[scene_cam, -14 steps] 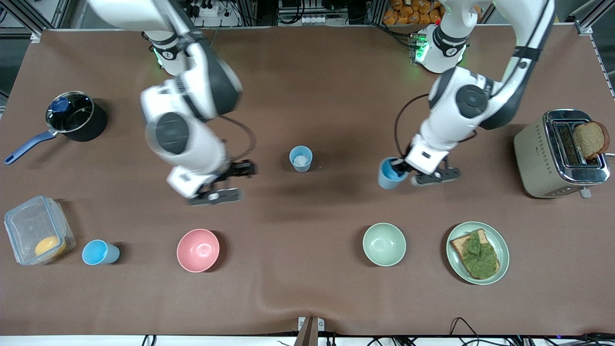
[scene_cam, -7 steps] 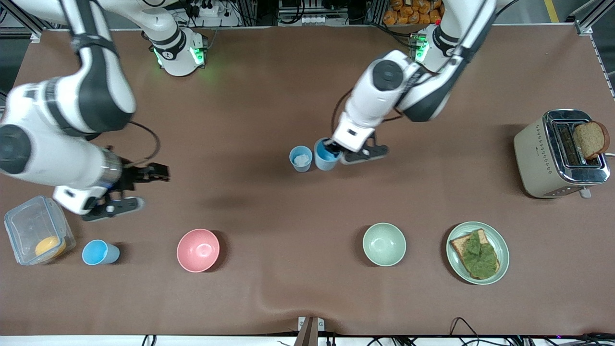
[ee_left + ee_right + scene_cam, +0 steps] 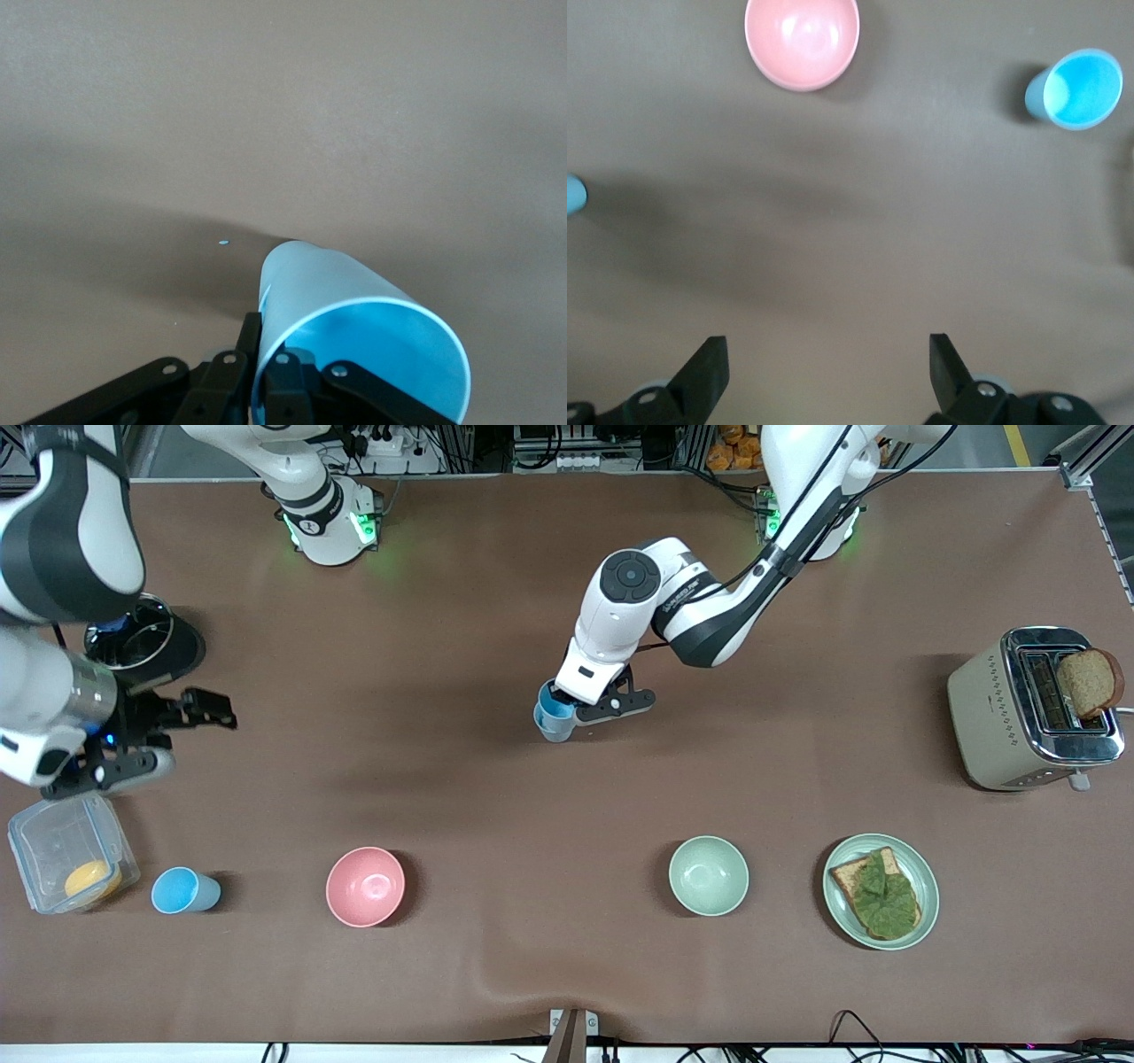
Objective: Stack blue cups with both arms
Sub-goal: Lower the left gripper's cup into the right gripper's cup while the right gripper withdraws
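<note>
the pot [image 3: 146,646] is half hidden under the right arm [image 3: 53,602], whose right gripper [image 3: 146,740] hangs wide open and empty over the table near the box [image 3: 66,859]. the left gripper [image 3: 580,707] pinches a pale blue cup [image 3: 554,707] over the middle cup [image 3: 551,728], mostly covering it. a third cup [image 3: 182,891] stands beside the box.

This is a robotics lab staged as a kitchen. Two white arms are bolted along one edge of a brown-covered table [image 3: 549,558], with aluminium framing, power strips and loose cables around its edges. Kitchen props are spread out on it: a toaster [image 3: 1032,708], a saucepan [image 3: 146,646], bowls and a plate [image 3: 881,890] of toast.
</note>
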Tool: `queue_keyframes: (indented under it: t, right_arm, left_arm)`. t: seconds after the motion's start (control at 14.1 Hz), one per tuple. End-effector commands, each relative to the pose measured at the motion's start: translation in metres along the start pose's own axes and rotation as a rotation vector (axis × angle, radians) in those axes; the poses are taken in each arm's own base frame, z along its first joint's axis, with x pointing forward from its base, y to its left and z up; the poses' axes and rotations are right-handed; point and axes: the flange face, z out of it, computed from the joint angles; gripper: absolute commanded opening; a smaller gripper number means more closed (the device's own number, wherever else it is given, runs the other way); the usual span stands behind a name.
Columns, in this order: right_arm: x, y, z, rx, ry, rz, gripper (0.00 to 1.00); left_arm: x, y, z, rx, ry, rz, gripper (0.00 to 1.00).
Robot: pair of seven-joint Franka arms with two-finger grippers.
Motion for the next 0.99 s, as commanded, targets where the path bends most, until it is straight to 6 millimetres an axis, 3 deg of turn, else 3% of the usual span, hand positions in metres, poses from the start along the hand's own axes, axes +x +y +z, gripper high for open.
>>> queue_keyframes:
  t: [0.0,0.07,0.21,0.36,0.43,0.92]
  right_arm:
    - [-0.065,-0.016,0.021,-0.042,0.083,-0.015,1.00]
    - [-0.076,-0.014,0.025,-0.048,0.107,-0.007,1.00]
    - [-0.079,-0.002,0.010,-0.045,0.111,0.020,1.00]
    - [-0.077,-0.003,-0.036,-0.088,0.178,0.018,1.00]
    - [-0.077,-0.001,-0.044,-0.126,0.160,0.009,1.00]
    - [-0.067,0.002,-0.059,-0.125,0.147,0.041,1.00]
  left_arm:
    - [-0.011,0.012,-0.001,0.012,0.013,0.001,0.00]
    - [-0.017,0.015,0.001,0.014,0.011,-0.015,0.00]
    - [-0.017,0.014,0.008,0.024,0.009,-0.021,0.00]
    - [-0.018,0.013,0.013,0.030,0.006,-0.021,0.00]
    - [-0.017,0.012,0.013,0.030,0.006,-0.023,0.00]
    - [-0.016,0.010,0.021,0.041,0.004,-0.049,0.00]
